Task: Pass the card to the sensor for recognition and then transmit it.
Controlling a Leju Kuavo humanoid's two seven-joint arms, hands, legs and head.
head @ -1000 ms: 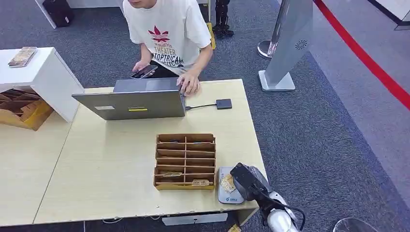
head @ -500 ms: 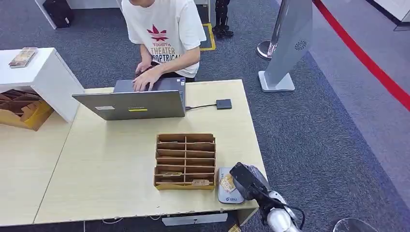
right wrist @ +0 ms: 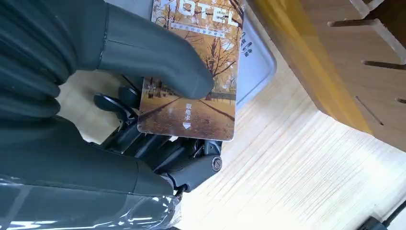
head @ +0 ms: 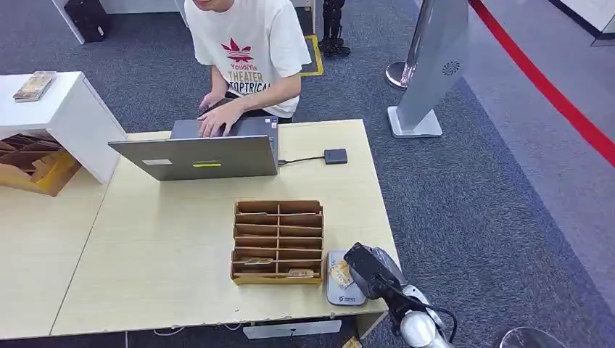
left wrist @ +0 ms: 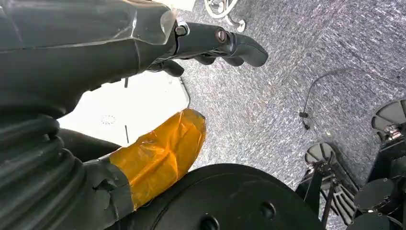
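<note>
your right hand (right wrist: 143, 120) pinches the hotel key card (right wrist: 196, 76) between thumb and fingers, holding it over the grey card reader (head: 342, 290) at the table's (head: 159, 254) five o'clock corner, just at three o'clock of the wooden card organizer (head: 278, 241). keep the card flat and close above the reader's face, and hold steady until it likely registers. your left hand (left wrist: 210, 43) hangs over the carpet, fingers open, holding nothing.

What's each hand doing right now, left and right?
Left hand: holds nothing, fingers open, hanging over the carpet.
Right hand: holds the card under its thumb, over the sensor.
</note>
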